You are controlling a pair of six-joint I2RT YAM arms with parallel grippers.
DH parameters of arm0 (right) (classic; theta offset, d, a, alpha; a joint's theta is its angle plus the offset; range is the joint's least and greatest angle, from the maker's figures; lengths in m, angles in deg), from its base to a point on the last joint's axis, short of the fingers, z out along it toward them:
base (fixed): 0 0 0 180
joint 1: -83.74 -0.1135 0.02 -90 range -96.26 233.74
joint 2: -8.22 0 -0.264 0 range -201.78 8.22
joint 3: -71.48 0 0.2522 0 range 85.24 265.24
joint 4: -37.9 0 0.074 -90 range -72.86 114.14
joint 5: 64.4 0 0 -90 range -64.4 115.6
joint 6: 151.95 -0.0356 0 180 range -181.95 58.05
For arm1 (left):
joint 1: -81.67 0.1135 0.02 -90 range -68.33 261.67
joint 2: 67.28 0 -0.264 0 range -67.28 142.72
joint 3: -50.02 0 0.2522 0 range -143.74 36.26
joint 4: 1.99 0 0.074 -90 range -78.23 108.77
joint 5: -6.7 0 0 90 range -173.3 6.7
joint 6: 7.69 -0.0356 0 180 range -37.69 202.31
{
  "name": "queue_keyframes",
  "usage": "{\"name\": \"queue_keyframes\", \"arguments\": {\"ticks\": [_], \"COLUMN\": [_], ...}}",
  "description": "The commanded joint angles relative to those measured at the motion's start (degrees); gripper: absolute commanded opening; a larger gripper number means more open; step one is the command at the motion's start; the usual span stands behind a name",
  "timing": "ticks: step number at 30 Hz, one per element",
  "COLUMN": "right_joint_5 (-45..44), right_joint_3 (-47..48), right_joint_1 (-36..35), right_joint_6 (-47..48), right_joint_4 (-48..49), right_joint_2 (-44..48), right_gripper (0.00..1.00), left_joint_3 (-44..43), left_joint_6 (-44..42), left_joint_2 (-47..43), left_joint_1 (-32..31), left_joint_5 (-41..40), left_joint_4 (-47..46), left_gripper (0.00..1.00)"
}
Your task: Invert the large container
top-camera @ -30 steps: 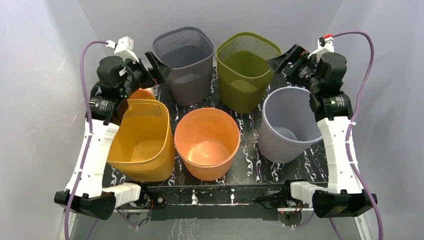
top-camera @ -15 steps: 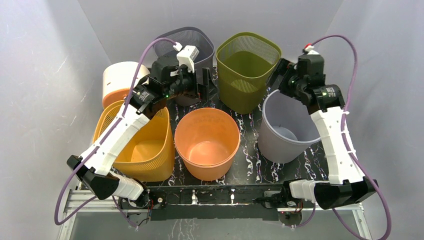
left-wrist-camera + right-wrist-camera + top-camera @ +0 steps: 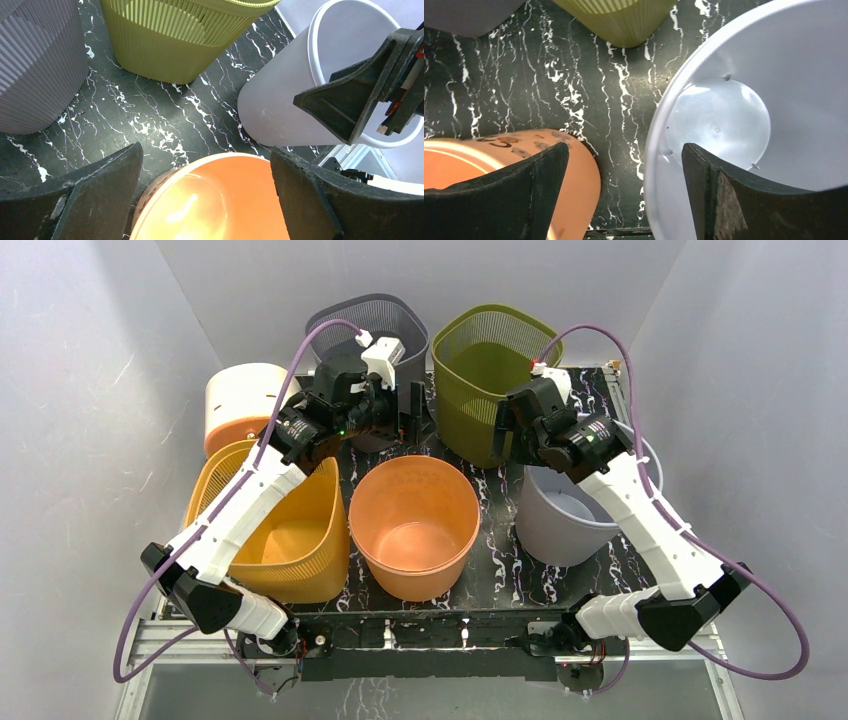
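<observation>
Several upright containers stand on the black marbled table [image 3: 500, 560]. An orange round bucket [image 3: 415, 525] is in the middle, also in the left wrist view [image 3: 215, 205]. A yellow-orange mesh basket [image 3: 285, 540] is the widest, at the left. A pale grey bucket [image 3: 565, 520] is at the right. My left gripper [image 3: 410, 418] is open and empty above the far rim of the orange bucket [image 3: 205, 155]. My right gripper [image 3: 512, 432] is open and empty, its jaws astride the pale grey bucket's left rim [image 3: 654, 150], one finger [image 3: 724, 185] inside.
A grey mesh basket [image 3: 372, 332] and an olive mesh basket [image 3: 495, 365] stand at the back. A white and orange container [image 3: 243, 400] sits upside down at the back left. White walls close in both sides. The containers stand close together.
My right arm has swung left and down from the back right to the pale grey bucket's rim. My left arm came across to the middle and has since barely shifted.
</observation>
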Motion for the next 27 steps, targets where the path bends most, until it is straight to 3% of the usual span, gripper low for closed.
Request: {"name": "queue_keyframes", "arguments": {"ticks": [1, 6, 9, 15, 18, 27], "right_joint_5": [-6.2, -5.3, -5.2, -3.6, -2.9, -1.4], "right_joint_3": [-0.1, -5.1, -8.1, -7.7, -5.7, 4.0], "right_joint_1": [-0.1, -0.2, -0.1, -0.1, -0.1, -0.1], "right_joint_6": [-0.9, -0.7, -1.0, -0.7, -0.1, -1.4], "right_joint_4": [-0.6, -0.3, 0.1, 2.0, 3.1, 3.8], "right_joint_2": [1.8, 3.4, 5.5, 7.7, 7.6, 7.4], "right_gripper": [0.79, 0.69, 0.57, 0.16, 0.00, 0.00], "left_joint_3": [0.5, 3.1, 3.8, 3.4, 3.0, 3.9], "left_joint_6": [-0.3, 1.2, 2.1, 2.6, 2.7, 3.4], "left_joint_2": [-2.2, -2.9, -2.7, -1.7, -1.7, -3.6], "left_joint_1": [-0.2, -0.3, -0.3, -0.5, -0.7, -0.8], "left_joint_5": [-1.1, -0.9, -0.1, 1.0, 0.9, -1.2], "left_joint_4": [-0.2, -1.8, -2.2, -2.5, -2.5, -1.6], "left_gripper": [0.98, 0.98, 0.98, 0.98, 0.99, 0.98]}}
